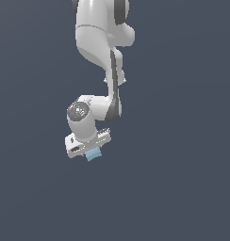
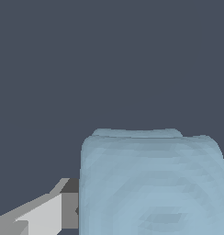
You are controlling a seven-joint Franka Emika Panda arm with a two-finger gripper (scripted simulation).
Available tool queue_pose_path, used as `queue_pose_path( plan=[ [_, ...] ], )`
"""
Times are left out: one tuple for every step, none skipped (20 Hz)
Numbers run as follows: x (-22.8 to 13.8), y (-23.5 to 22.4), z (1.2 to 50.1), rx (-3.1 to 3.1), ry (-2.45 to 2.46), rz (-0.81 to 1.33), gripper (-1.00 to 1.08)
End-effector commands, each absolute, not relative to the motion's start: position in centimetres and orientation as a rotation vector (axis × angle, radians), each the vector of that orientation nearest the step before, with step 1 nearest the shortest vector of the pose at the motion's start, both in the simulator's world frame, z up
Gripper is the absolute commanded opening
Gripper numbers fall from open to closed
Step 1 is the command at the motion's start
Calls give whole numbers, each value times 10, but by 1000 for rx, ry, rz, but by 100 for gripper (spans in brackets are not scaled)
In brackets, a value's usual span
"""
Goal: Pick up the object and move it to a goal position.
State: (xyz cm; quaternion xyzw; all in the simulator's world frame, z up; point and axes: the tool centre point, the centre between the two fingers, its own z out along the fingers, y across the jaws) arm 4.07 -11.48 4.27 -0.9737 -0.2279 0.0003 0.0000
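The white, broad-bodied gripper (image 1: 91, 151) is pinching the small light-blue squarish block (image 1: 94, 155), which pokes out just below the hand; in the wrist view it fills the near field beside one pale grey finger (image 2: 38, 213). The pick-up looks done, with only the carry to a goal left, and no goal marker shows against the plain dark grey ground (image 1: 183, 188). The block (image 2: 150, 183) looks soft-edged with rounded corners and faint darker banding on its face.

Surface (image 1: 183, 188): plain dark grey-blue, uniform, unmarked. Whether the light-blue block (image 1: 93, 154) between the jaws rested on it could not be told.
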Motion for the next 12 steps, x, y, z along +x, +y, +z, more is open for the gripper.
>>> queue_pose_path(
  plan=[
    [36, -107, 45, -3059, -717, 0, -100],
    [33, -103, 46, -3059, -717, 0, -100],
    [31, -98, 47, -3059, -717, 0, -100],
    [28, -93, 49, -3059, -717, 0, -100],
    [24, -88, 50, -3059, -717, 0, -100],
    [21, -82, 52, -3059, -717, 0, -100],
    [17, -76, 53, -3059, -717, 0, -100],
    [12, -69, 55, -3059, -717, 0, -100],
    [8, -61, 57, -3059, -717, 0, -100],
    [3, -53, 59, -3059, -717, 0, -100],
    [-3, -44, 62, -3059, -718, 0, -100],
    [-8, -35, 64, -3059, -718, 0, -100]
  ],
)
